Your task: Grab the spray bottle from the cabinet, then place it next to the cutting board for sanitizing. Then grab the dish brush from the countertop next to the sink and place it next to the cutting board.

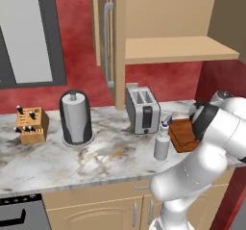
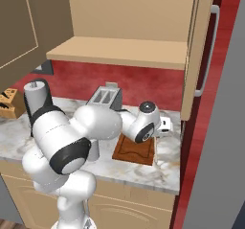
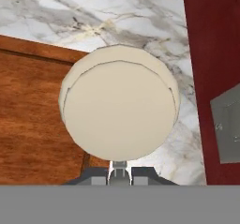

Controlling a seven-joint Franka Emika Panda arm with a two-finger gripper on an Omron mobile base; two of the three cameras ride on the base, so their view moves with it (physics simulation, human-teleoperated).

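The small pale grey spray bottle with a white trigger head and blue nozzle tip [image 1: 162, 144] stands upright on the white-grey marble table with brownish veins [image 1: 96, 159], just beside the left edge of the flat reddish-brown wooden cutting board with a grooved border [image 1: 181, 136], in front of the silver 2-slot toaster [image 1: 142, 109]; the robot's white arm bends low over the board's far right part; in the hand view the 2 dark fingers [image 3: 143, 173] stand narrow, closed on a thin pale stem that leads to a round cream disc, the slim dish brush [image 3: 120, 108] seen end-on; the disc hangs over the board's right edge and the marble next to it, close to the red side wall [image 3: 211, 40]; whether it touches the table I cannot tell; above, the light tan wooden wall cabinet [image 1: 168, 17] stands open, with a long silver bar handle [image 1: 106, 44] on its door; further left on the table stand a dark-framed paper towel roll [image 1: 76, 117] and a wooden knife block [image 1: 31, 124].
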